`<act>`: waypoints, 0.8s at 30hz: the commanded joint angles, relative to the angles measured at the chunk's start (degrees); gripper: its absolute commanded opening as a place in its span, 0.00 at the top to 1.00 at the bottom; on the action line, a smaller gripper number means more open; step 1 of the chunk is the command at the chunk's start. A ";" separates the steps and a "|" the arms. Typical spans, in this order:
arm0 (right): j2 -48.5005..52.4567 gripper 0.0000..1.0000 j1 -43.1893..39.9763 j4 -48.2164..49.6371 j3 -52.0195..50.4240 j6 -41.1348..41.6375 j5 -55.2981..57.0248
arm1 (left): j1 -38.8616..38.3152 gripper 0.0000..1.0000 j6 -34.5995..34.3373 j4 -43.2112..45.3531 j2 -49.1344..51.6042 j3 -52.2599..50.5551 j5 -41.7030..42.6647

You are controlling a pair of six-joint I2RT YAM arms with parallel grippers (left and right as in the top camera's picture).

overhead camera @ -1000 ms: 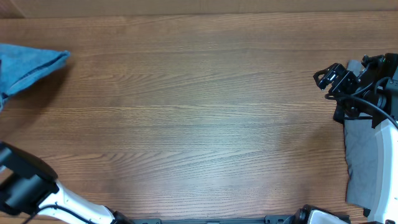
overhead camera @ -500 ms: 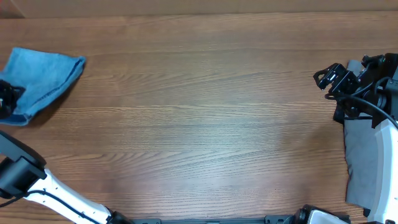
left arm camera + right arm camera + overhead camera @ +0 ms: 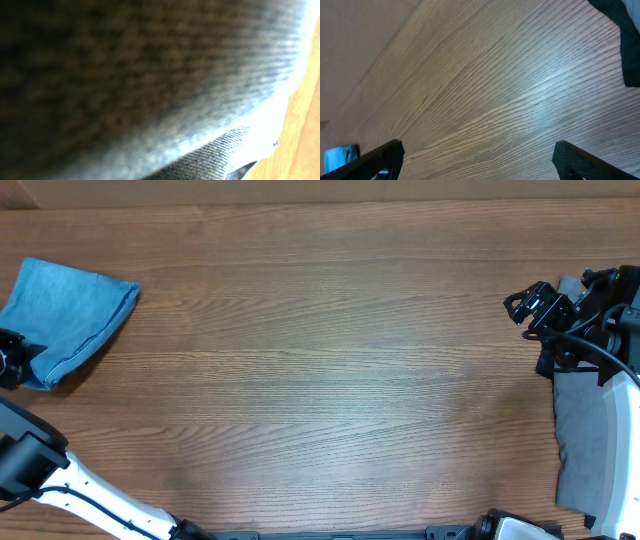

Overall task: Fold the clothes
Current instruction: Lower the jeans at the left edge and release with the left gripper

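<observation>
The light blue denim jeans lie as a folded bundle at the table's far left edge; they also show as a small blue patch in the right wrist view. My left gripper is at the bundle's lower left corner and is closed on the denim. In the left wrist view blurred denim fills the frame and hides the fingers. My right gripper hovers at the far right, open and empty, its two fingers wide apart over bare wood.
A grey cloth lies under the right arm along the table's right edge; a dark corner of it shows in the right wrist view. The wooden table stretches between the two arms.
The jeans bundle has come further onto the table from the left edge and moved down a little with my left gripper. The right arm has not moved.
</observation>
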 commanded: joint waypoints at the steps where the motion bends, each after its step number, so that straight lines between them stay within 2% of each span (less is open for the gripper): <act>1: -0.11 0.00 0.00 0.26 -0.28 -0.20 0.57 | 1.46 0.96 -5.20 -0.63 0.55 0.83 -1.68; 13: -0.11 0.00 0.00 0.26 -0.28 -0.22 0.57 | 3.52 0.96 -13.70 2.67 0.52 0.72 -2.27; 24: -0.11 0.00 -0.02 0.24 -0.28 -0.22 0.57 | 4.42 0.96 -14.01 3.54 0.52 0.72 -6.75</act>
